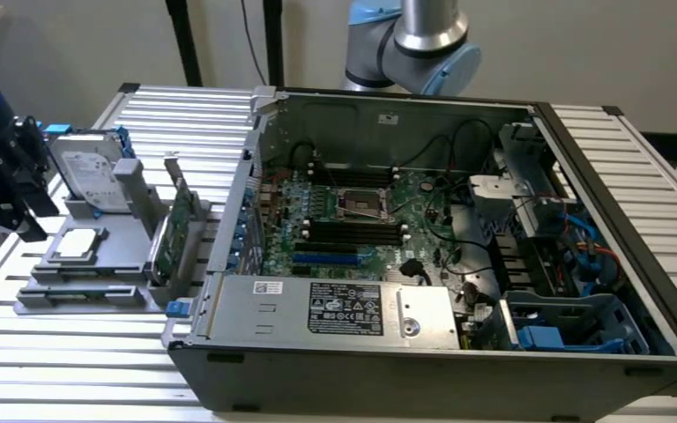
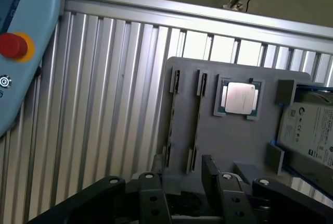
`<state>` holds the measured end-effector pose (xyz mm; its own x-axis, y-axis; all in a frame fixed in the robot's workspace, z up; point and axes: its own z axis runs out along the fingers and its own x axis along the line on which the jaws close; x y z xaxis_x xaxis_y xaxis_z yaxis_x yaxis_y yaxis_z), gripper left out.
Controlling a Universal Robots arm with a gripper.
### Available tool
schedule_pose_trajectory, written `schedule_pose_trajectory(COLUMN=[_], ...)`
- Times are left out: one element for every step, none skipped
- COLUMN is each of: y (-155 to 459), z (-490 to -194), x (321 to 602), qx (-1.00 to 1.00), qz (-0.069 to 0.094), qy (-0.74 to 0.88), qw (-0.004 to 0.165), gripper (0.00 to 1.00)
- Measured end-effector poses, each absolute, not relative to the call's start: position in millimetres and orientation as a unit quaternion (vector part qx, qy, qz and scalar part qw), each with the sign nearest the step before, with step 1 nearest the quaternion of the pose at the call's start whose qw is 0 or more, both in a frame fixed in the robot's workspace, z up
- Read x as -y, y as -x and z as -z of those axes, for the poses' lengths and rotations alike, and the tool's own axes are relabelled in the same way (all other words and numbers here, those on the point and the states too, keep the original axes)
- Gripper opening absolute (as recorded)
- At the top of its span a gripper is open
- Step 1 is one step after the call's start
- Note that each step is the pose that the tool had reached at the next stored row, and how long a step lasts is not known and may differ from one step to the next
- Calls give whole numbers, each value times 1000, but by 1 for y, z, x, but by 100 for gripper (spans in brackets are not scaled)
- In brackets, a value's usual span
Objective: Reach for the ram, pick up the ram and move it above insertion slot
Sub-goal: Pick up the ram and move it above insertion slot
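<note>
The ram (image 2: 198, 120) shows edge-on as a thin dark line, standing in one of two narrow slots of the grey holder (image 2: 234, 146). My gripper (image 2: 181, 171) hangs above the holder's near edge, open, its two dark fingers (image 2: 217, 182) straddling the slot's end with nothing between them. In the exterior view the gripper (image 1: 10, 189) is at the far left, beside the holder (image 1: 80, 282). The black memory slots (image 1: 345, 231) lie on the motherboard inside the open computer case (image 1: 433, 361), well off toward the exterior view's right.
The holder also carries a silver processor (image 2: 239, 98), a hard drive (image 1: 85, 172) and an upright green expansion card with a metal bracket (image 1: 174, 229). A pendant with a red stop button (image 2: 13, 44) lies on the ribbed metal table (image 2: 104, 104). The case's wall stands between holder and motherboard.
</note>
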<state>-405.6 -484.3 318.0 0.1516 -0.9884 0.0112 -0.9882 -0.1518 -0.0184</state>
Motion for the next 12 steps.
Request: schedule_pose_trajectory(y=[406, 406, 406, 407, 407, 407, 408, 408, 408, 408, 408, 408], z=[-316, -315, -313, -311, -309, -307, -305, -303, -302, -300, -298, -296], x=[485, 486, 487, 487, 487, 488, 488, 488, 488, 488, 488, 488], qx=[-651, -650, -648, -646, -645, -643, -643, -643, -643, -643, -643, -643], qz=[10, 10, 9, 9, 9, 9, 9, 9, 9, 9, 9, 9], qy=[759, 760, 762, 763, 764, 766, 766, 766, 766, 766, 766, 766], qw=[4, 4, 5, 5, 5, 5, 5, 5, 5, 5, 5, 5], gripper=[42, 42, 42, 42, 42, 42, 42, 42, 42, 42, 42, 42])
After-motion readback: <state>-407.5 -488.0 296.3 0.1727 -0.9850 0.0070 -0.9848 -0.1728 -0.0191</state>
